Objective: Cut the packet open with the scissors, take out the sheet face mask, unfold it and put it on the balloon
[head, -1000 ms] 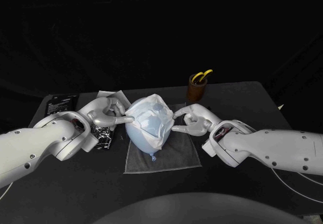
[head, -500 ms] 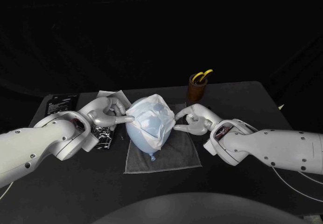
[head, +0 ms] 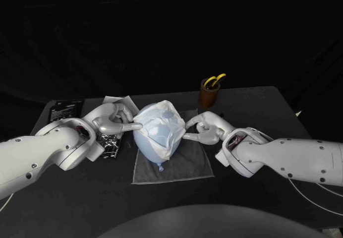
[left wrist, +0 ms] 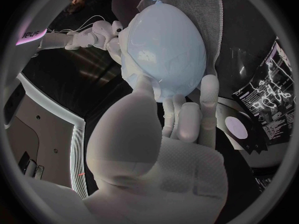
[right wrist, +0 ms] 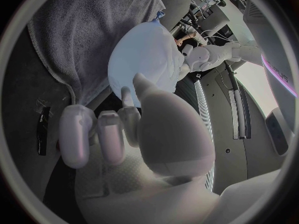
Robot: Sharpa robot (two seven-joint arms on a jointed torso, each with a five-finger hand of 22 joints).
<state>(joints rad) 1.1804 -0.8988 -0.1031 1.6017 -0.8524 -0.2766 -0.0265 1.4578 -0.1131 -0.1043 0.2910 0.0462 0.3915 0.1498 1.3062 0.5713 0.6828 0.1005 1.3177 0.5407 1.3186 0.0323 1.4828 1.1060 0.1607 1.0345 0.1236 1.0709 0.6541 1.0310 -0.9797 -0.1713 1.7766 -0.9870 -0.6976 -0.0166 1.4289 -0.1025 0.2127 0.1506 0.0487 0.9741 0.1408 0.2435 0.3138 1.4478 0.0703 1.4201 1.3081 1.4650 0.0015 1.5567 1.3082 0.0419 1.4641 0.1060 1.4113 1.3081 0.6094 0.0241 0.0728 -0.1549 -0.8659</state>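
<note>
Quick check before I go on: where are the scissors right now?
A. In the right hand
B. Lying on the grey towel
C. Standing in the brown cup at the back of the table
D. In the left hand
C: the yellow-handled scissors stand in the brown cup behind the balloon, while the left hand and right hand are at the balloon's sides with no tool in them.

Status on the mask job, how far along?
Done: scissors stand in the cup, packet lies by the left arm, mask drapes the balloon on the towel. In hand: left hand and right hand touch the balloon from either side. Left: smooth the mask, probably, and let go.
</note>
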